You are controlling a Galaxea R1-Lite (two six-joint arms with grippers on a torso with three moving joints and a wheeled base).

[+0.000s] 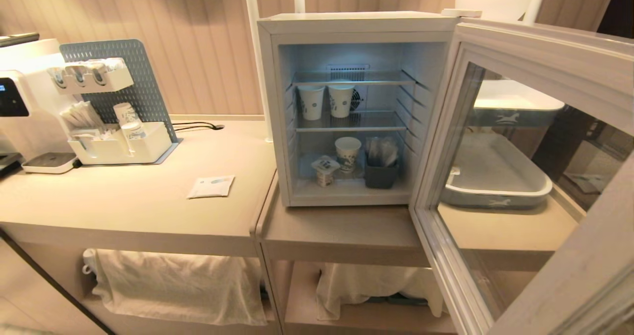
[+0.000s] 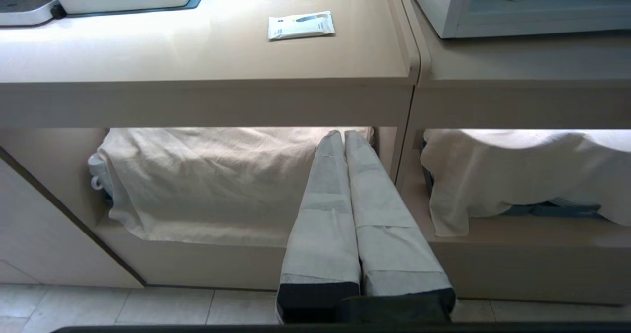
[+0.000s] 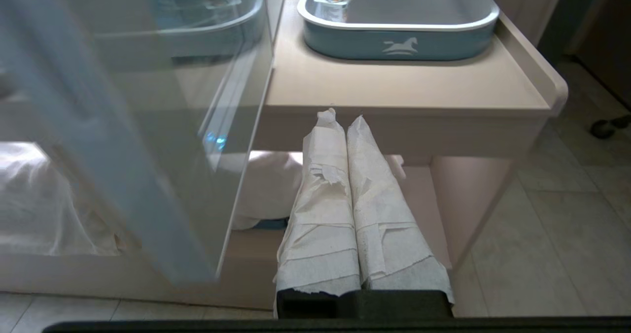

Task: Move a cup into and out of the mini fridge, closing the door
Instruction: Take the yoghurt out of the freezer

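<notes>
Left gripper (image 2: 343,135): low before the worktop's front edge, pointing at the lower shelf, fingers pressed together, empty.
Right gripper (image 3: 341,117): likewise, beside the open door (image 3: 148,126), pressed together, empty.

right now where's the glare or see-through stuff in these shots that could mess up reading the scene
Head view: the mini fridge interior is lit bluish-white, and the open door glass shows the tray through it. Left wrist view: the counter top is washed out by bright light. Right wrist view: the door pane fills the side as a pale, reflective sheet, veiling what lies behind.
</notes>
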